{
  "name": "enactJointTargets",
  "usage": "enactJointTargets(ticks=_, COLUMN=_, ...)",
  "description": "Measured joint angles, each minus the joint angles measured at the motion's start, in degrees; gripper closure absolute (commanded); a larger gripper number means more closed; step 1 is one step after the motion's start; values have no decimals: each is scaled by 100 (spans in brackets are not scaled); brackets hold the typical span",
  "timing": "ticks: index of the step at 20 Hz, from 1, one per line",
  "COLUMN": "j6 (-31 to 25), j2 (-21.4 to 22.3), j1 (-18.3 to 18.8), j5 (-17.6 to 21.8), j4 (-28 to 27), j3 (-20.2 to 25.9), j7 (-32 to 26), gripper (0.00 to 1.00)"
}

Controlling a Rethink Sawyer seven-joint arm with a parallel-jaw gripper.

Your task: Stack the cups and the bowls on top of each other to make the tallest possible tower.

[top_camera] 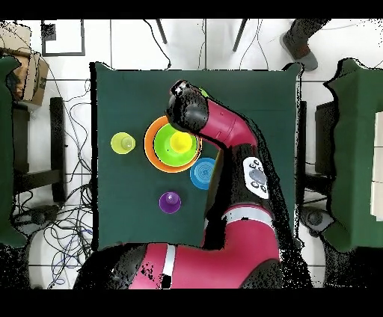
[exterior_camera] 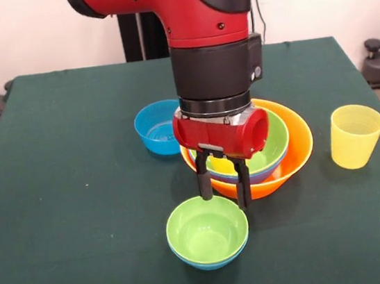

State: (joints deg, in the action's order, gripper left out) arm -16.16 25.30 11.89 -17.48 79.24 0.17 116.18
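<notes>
My gripper (exterior_camera: 223,192) hangs with its fingers spread open at the far rim of a small green bowl (exterior_camera: 207,229), which is nested in a small blue bowl (exterior_camera: 207,262). Behind it stands the tower: the big orange bowl (exterior_camera: 297,150) holds a purple bowl (exterior_camera: 277,164), a green bowl (exterior_camera: 273,141) and something yellow (exterior_camera: 224,167) in the middle. In the overhead view the tower (top_camera: 154,146) lies beside my arm, which hides the gripper. Another small blue bowl (exterior_camera: 156,127) stands alone. The pale ribbed cup (exterior_camera: 354,136) and the purple cup (top_camera: 170,202) stand apart.
The green table cloth (exterior_camera: 58,201) reaches to all edges. The arm's thick wrist (exterior_camera: 216,75) hangs over the tower. A person's leg (top_camera: 299,41) shows beyond the table in the overhead view. Chairs and cables surround the table.
</notes>
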Motion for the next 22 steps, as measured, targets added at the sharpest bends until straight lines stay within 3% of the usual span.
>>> enactJointTargets(ticks=9, j6=204, j2=-17, j1=-3, j5=-28, j4=-64, j3=-1, j7=12, gripper=0)
enactJointTargets(ticks=22, j6=909, j2=-849, j1=-196, j5=-144, j4=-537, j3=-6, j7=12, gripper=0)
